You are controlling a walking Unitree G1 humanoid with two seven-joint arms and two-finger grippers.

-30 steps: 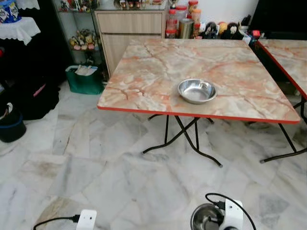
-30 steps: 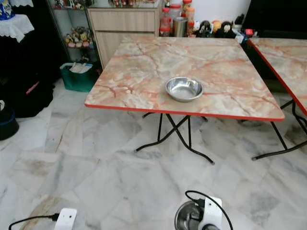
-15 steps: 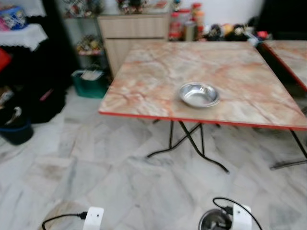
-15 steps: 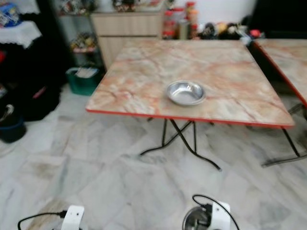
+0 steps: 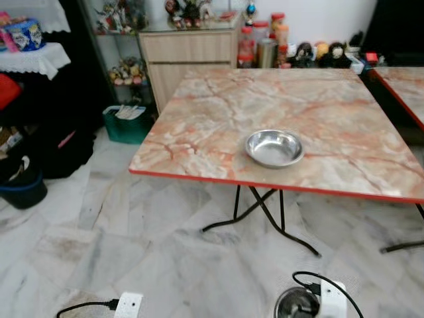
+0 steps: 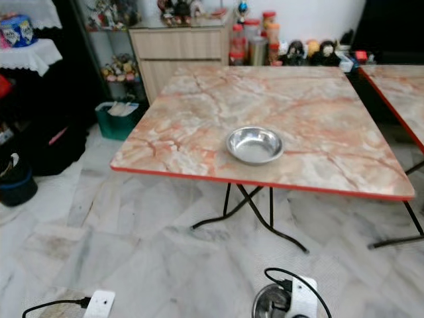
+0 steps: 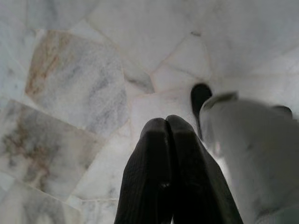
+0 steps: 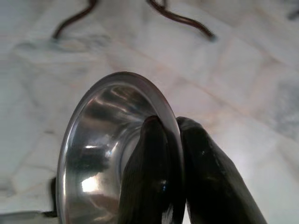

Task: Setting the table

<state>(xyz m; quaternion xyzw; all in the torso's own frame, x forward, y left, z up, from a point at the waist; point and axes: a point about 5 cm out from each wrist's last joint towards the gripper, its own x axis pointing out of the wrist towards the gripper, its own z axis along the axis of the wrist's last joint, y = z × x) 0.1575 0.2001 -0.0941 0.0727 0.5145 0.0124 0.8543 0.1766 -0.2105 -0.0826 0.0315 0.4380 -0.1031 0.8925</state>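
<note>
A marble-patterned folding table (image 5: 218,112) with a red edge stands ahead of me. One steel bowl (image 5: 274,147) sits on it near the front edge. My right gripper (image 8: 172,128) is shut on the rim of a second steel bowl (image 8: 100,154), one finger inside and one outside, held low over the floor; that bowl (image 5: 295,305) shows at the bottom of the eye views beside the right wrist (image 5: 333,299). My left gripper (image 7: 167,122) is shut on nothing and hangs over the marble floor.
A second marble table (image 5: 404,86) stands at the right. Behind are a wooden cabinet (image 5: 189,56) with jars, a green bin (image 5: 129,122), dark bags and a bucket (image 5: 23,189) at the left. Black folding legs (image 5: 265,215) spread under the table.
The camera has moved closer and tilted up a little; the table sits lower and larger in view. The held bowl stays in the right gripper, low in the picture.
</note>
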